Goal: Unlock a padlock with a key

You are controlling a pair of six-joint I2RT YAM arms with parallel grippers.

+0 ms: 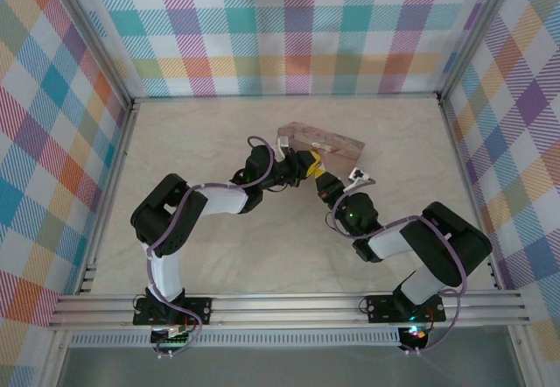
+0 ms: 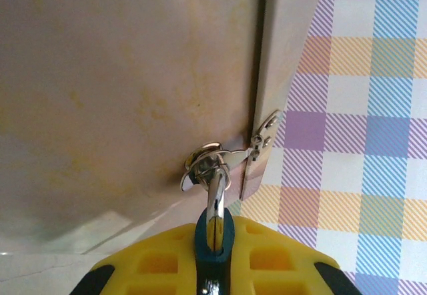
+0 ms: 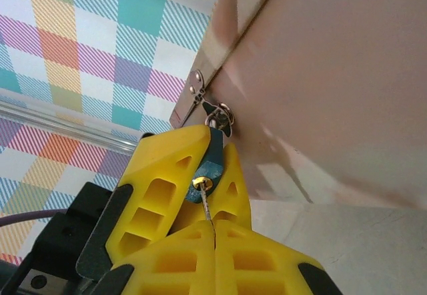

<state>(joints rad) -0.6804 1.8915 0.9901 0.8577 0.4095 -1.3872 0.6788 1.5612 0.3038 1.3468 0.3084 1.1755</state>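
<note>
**Key at the keyhole, padlock hanging on the tin's latch**

The small blue-bodied padlock (image 2: 215, 209) with a thin silvery shackle hangs by that shackle from the silvery metal latch (image 2: 230, 155) on the side of the pink rectangular tin (image 1: 337, 144). The left hand (image 2: 213, 241) has its yellow fingers closed against the blue body, one on each side. In the right wrist view the padlock's brass keyhole faces the camera, and the thin silvery metal key (image 3: 208, 209) runs from it straight back into the seam between the yellow fingers of the right hand (image 3: 213, 233), which are pressed together on the key. Its tip is at the keyhole; how far in it sits I cannot tell.

The tin lies on the pale beige marbled table (image 1: 219, 133), towards the middle and a little to the far side. Walls of multicoloured plaid cloth (image 1: 289, 28) stand on three sides, and a ribbed aluminium rail (image 1: 289, 304) runs along the near edge.

There is one padlock, one key and one tin. Two black-and-white arms, left (image 1: 175, 221) and right (image 1: 429, 247), bend inwards from the rail and meet at the tin.
</note>
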